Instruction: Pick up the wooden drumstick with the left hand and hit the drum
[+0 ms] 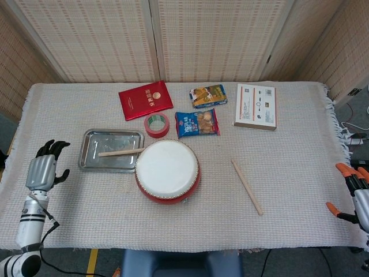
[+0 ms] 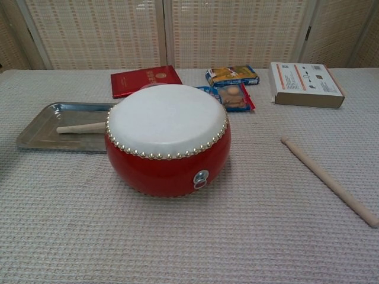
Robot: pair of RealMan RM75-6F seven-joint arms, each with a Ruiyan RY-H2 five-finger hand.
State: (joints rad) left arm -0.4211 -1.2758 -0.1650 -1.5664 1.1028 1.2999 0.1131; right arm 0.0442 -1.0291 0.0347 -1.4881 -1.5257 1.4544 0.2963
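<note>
**Drumstick lies in the tray, both hands at the counter's edges**

From my remote seat I see the red drum [image 1: 168,171] with its white skin and a ring of brass studs sitting mid-counter on a pale woven cloth [image 1: 288,138]. One wooden drumstick [image 1: 120,152] lies in the shiny metal tray [image 1: 92,138] just left of the drum, its tip reaching the drum's side. A second wooden stick [image 1: 247,186] rests on the cloth to the right, apart from the drum.

My left hand [image 1: 43,169] hovers at the left edge of the counter, well apart from the tray, silver-backed with black fingers spread and holding nothing. My right hand [image 1: 356,196] shows only partly at the right edge, orange-tipped fingers apart, nothing in it. Only the head view shows either hand; the chest view has neither.

Behind the drum lie a red booklet [image 1: 145,100] with gold lettering too small to read, a roll of red tape [image 1: 157,124], a blue snack packet [image 1: 197,123], a yellow-and-blue packet [image 1: 208,95] and a flat white box [image 1: 255,106] with an orange stripe and printed pictures. The chest view shows a small metal ring handle [image 2: 201,177] on the drum's side, hidden from above.
</note>
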